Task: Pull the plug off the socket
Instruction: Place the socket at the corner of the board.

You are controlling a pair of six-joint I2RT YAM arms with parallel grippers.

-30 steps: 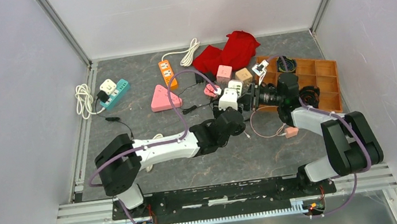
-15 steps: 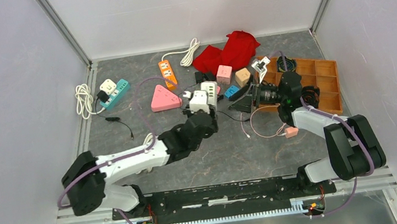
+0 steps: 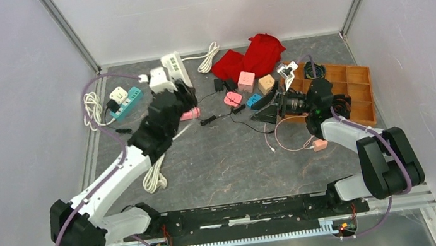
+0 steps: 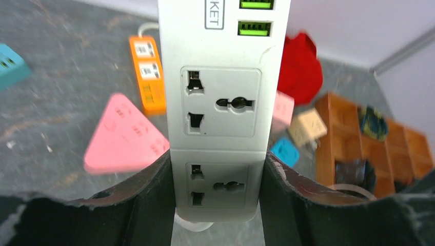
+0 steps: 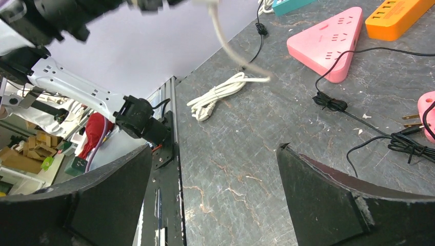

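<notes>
Left wrist: white socket strip (image 4: 220, 102) clamped btwn left jaws, near end.

The left gripper (image 4: 218, 169) is clamping a white power strip (image 4: 223, 77) between its black fingers (image 4: 143, 205) – the strip is running straight out ahead of the pincer, its sockets and green USB ports facing the camera. Left of the pincer, a pink triangular power strip (image 4: 125, 138) is lying beside an orange power strip (image 4: 147, 74). To the right, a beige adapter cube (image 4: 308, 127) and a blue adapter (image 4: 284, 152) are sitting near a wooden compartment tray (image 4: 349, 143) – a red cloth (image 4: 300, 69) is lying beyond them.
</notes>
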